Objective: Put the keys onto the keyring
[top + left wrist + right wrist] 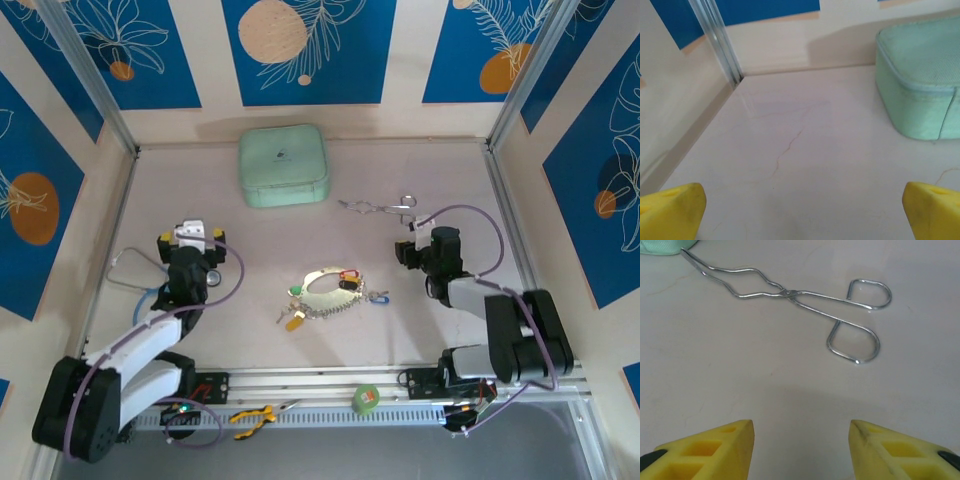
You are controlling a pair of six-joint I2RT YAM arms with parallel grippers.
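The keyring (322,283), a thin silvery hoop, lies flat at the middle of the table. The keys are strung along it with coloured tags: red and black (348,277), blue (380,296), yellow (296,323), green (295,291). My left gripper (191,233) (804,216) is off to the left of the hoop, its yellow fingers (676,209) wide open over bare table. My right gripper (406,245) (801,442) is up and to the right of the hoop. It stands open with nothing between its fingers (715,450) and faces the forceps.
Silver forceps (380,207) (790,292) lie just beyond my right gripper. A mint-green case (284,166) (920,85) sits at the back centre. A green tape roll (366,398) and yellow-handled pliers (255,416) rest on the front rail. Walls enclose the table.
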